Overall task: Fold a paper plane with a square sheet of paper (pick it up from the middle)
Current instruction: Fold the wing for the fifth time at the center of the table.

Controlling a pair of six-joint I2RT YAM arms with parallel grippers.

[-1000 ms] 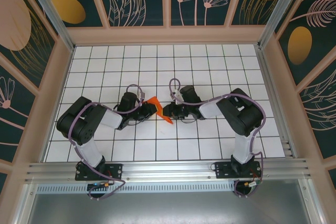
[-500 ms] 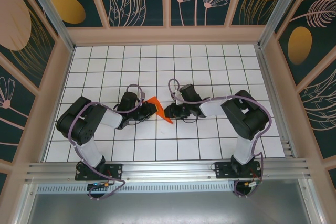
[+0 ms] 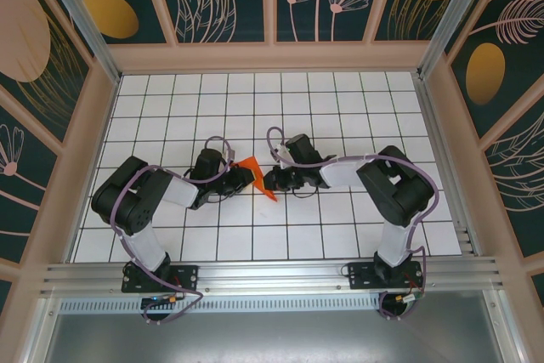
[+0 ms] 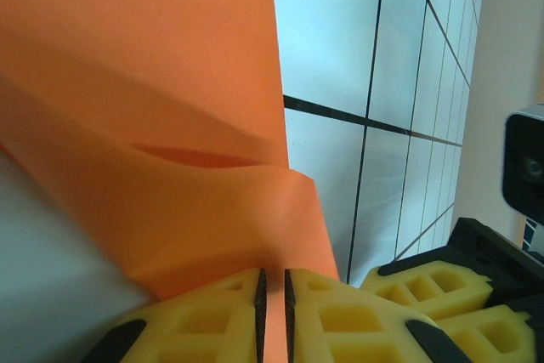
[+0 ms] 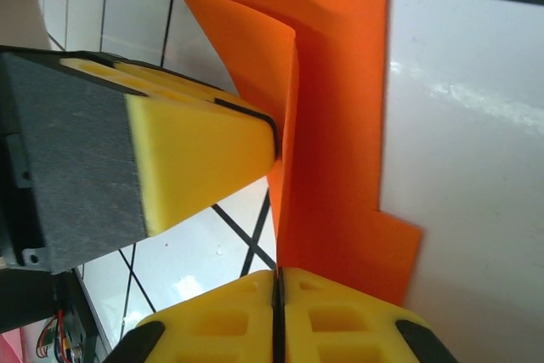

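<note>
Closed since earlier frame: right gripper [image 5: 278, 276], now pinching orange paper [image 3: 252, 165] | left gripper [image 4: 272, 276] clamped on same paper | paper at centre of overhead frame, between both grippers, creased

Two black robot arms rise from side-by-side bases and bend inward, so that their wrists nearly meet in the middle. The left arm [image 3: 144, 201] folds low with its elbow pushed out to the left. The right arm [image 3: 393, 189] mirrors it, elbow out to the right. The left gripper [image 3: 245, 178] has its yellow pads [image 4: 212, 320] pressed together, pinching the folded orange paper [image 3: 253, 166]. The right gripper [image 3: 274, 181] faces it, just beside, with its own yellow pads [image 5: 340, 316] also closed on an edge of the same paper.
</note>
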